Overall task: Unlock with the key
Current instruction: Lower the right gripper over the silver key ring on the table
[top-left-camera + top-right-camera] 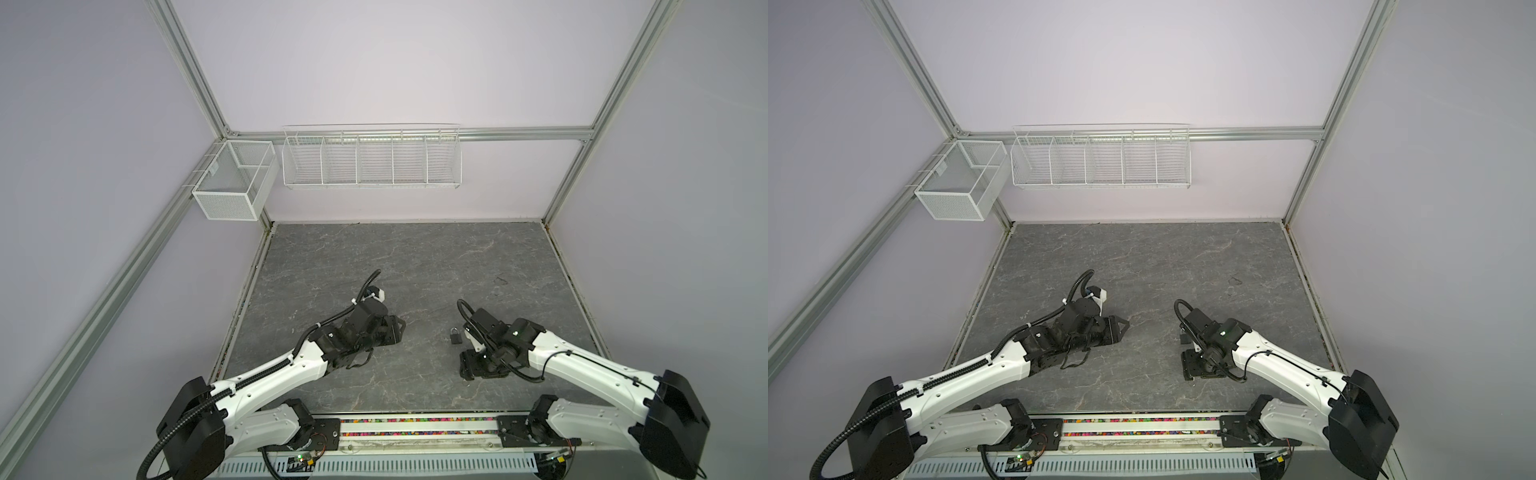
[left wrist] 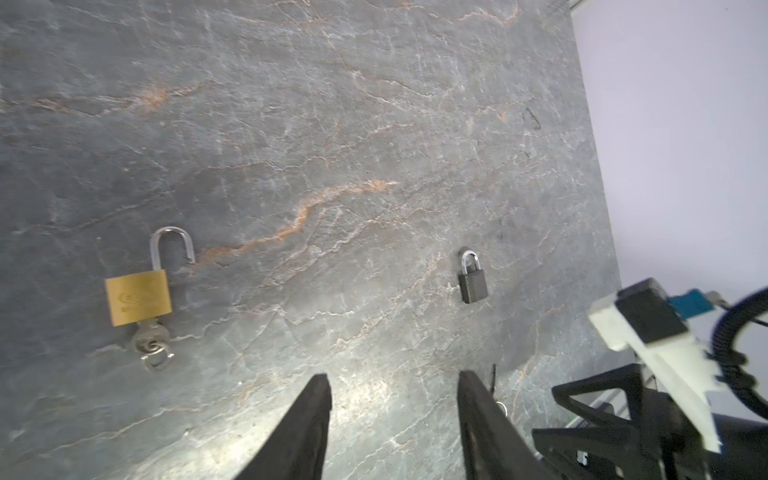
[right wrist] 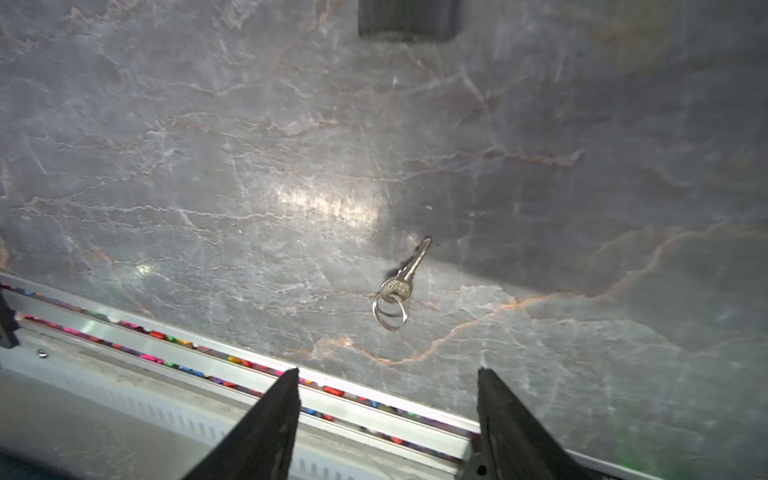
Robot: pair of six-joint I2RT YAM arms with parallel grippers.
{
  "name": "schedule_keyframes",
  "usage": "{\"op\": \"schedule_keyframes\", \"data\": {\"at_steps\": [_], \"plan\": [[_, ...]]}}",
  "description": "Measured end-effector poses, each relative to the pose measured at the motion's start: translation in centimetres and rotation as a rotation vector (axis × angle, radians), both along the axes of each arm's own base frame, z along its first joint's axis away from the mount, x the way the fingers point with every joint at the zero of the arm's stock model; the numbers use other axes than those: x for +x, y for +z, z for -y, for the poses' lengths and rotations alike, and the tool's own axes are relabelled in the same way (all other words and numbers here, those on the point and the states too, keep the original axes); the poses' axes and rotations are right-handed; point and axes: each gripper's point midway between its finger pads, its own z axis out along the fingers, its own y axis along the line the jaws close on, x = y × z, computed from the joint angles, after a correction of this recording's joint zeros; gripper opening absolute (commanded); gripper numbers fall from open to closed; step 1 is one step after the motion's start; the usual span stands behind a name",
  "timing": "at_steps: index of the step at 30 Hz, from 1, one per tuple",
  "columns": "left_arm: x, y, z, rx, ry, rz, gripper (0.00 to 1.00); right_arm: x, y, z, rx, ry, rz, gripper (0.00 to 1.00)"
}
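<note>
Fingers on both arms stand apart with nothing between them. The left fingers hang over bare dark grey, marble-patterned worktop, and the right fingers hang near its front rail.

The loose key is small and silver, with a round head stamped with lettering too small to read. It lies flat on the worktop ahead of the right fingers and clear of them. A thin split ring passes through its head.

The black padlock has a squat matte body and a short bright shackle seated at both ends. In a top view it lies flat between the two arms, just beside the right wrist. The right wrist view shows only a dark block at the picture's edge, well apart from the loose key.

The brass padlock has a yellow body with an oval stamp. Its steel shackle is lifted, with one end free of the body. A second key sits in the keyhole at its base, with a ring hanging from it.

By count, there are two padlocks, two keys, two key rings and two arms. Two white wire holders hang on the frame behind the worktop: a mesh basket at the corner and a long rack divided into five compartments.
</note>
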Motion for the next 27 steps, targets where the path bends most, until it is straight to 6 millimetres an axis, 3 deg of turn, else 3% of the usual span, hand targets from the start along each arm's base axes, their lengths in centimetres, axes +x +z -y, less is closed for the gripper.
{"op": "schedule_keyframes", "data": {"at_steps": [10, 27], "plan": [[-0.6, 0.8, 2.4, -0.071, -0.020, 0.034, 0.50, -1.5, -2.1, -0.7, 0.065, -0.080, -0.070, 0.47], [-0.4, 1.2, 2.7, -0.086, -0.005, 0.049, 0.50, -1.2, -3.3, -1.1, 0.086, -0.108, -0.072, 0.35]]}}
